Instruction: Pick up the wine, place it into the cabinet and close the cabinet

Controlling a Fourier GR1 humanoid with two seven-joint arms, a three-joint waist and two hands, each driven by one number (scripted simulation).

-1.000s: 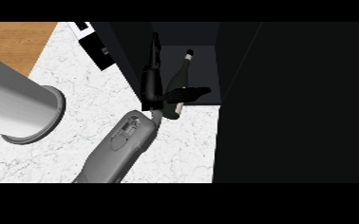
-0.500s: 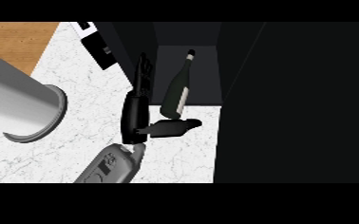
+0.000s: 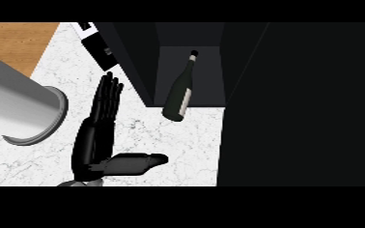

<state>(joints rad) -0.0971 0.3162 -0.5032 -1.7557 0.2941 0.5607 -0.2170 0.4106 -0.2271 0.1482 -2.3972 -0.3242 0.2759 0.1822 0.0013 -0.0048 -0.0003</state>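
Note:
The wine bottle is dark green with a pale label. It is inside the dark cabinet's opening, neck toward the back and base at the front edge. My left hand is over the marble counter to the lower left of the bottle and apart from it. Its fingers are straight and point away from me, and its thumb sticks out to the right. It holds nothing. The cabinet door stands open as a dark panel at the right of the opening. My right hand does not show.
A large grey cylinder fills the left edge beside my hand. A small black and white box lies at the back left, next to a wooden surface. The cabinet's black door takes up the whole right side.
My left hand has let go of the bottle and pulled back to the left and toward me, its fingers now straightened. The bottle stays in the cabinet opening.

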